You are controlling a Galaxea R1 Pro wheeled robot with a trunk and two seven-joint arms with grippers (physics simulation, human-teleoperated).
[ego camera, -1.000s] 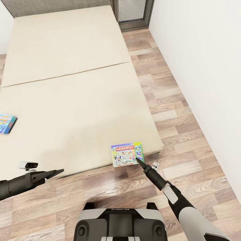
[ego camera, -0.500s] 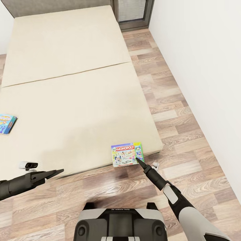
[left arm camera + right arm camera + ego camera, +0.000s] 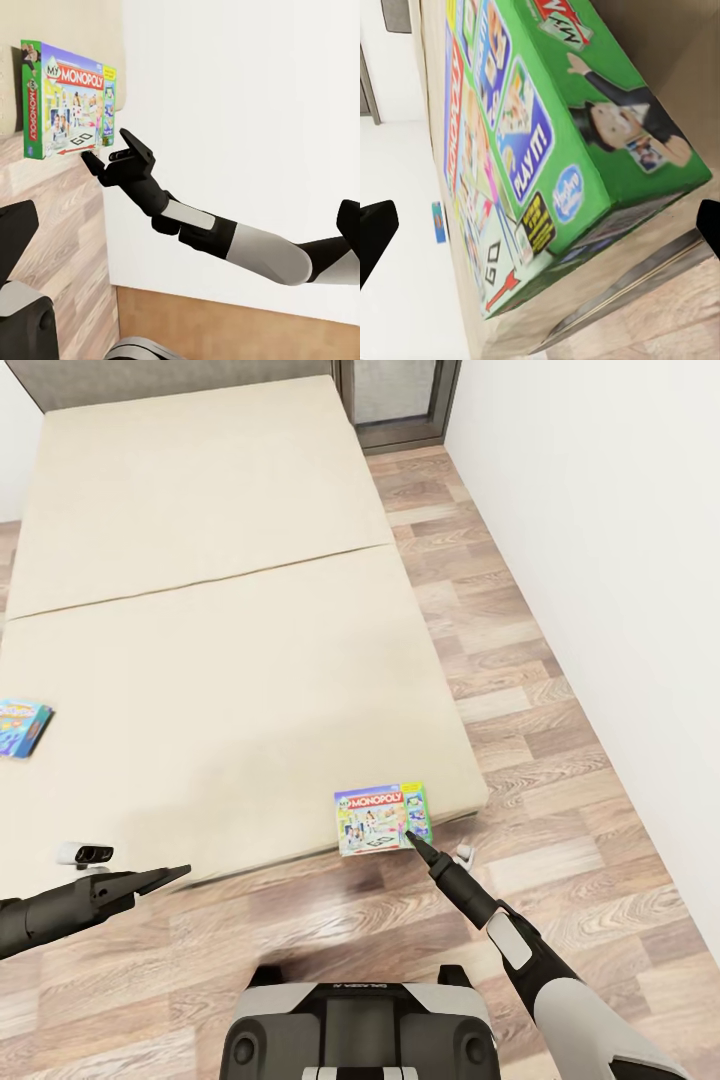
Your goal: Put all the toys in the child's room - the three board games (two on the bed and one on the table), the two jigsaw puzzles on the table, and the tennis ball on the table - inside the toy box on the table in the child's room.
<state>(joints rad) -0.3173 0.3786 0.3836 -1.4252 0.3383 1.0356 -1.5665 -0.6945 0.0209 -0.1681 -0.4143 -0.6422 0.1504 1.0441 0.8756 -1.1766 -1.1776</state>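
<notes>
In the head view we see the bed filling the upper left and centre of the frame, with the Monopoly board game lying flat at the mattress's near right corner, just right of centre and below the middle of the picture, its title strip along the far edge and its long axis running left to right. The right gripper reaches up from the lower right and its tip sits at the box's near right edge; from here the fingers merge into one dark point, so we cannot tell the gap. The left wrist view gives what the head view lacks: the right gripper seen side-on, its jaws parted with one finger close to the lower corner of the Monopoly box in the upper left, nothing held between them. The right wrist view shows the box's green side panel large and tilted, with a dark fingertip at each side edge of the frame, well apart. A second, small blue board game lies at the left edge of the head view, partly cut off by the frame. The left gripper hovers at lower left over the wood floor, near the bed's edge; we cannot tell how far its jaws are open.
</notes>
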